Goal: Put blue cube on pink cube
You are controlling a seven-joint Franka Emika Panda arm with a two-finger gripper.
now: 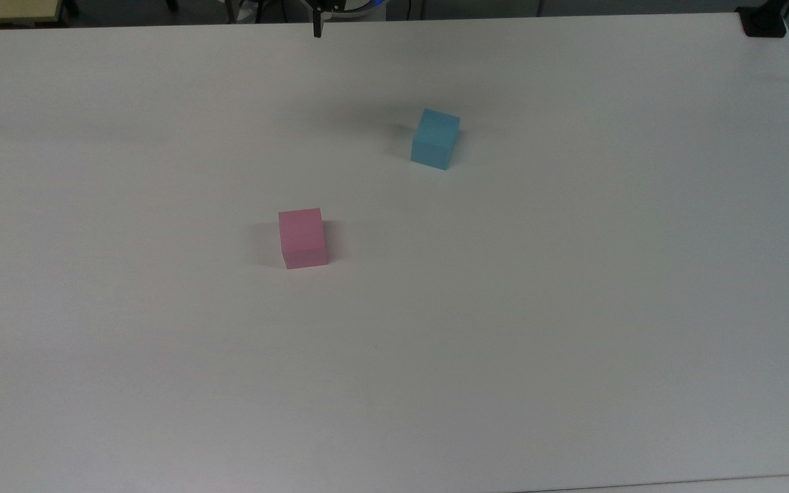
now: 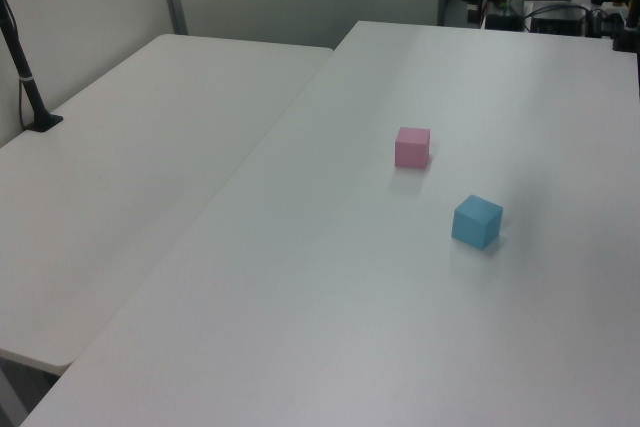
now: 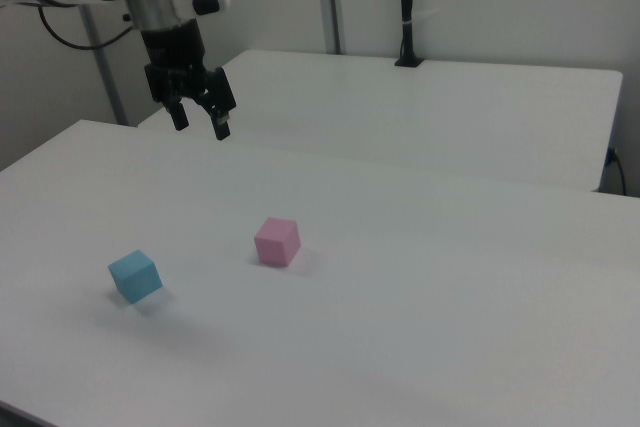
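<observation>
White table [image 1: 572,308] carries 2 cubes well apart, blue cube [image 1: 435,138] upper centre, pink cube [image 1: 303,237] mid-frame, nothing between them, while the gripper [image 3: 200,123] hangs spread and empty upper left, a second table [image 2: 130,157] alongside.

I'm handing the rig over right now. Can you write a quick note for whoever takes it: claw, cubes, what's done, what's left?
Claw: open, empty, hanging high above the table, well clear of both cubes.
Blue cube: sitting on the table, untouched.
Pink cube: on the table too, apart from the blue one, nothing on top.
Done: nothing yet.
Left: bring the claw down over the blue cube, grip it, lift it, set it on the pink cube, let go.
</observation>
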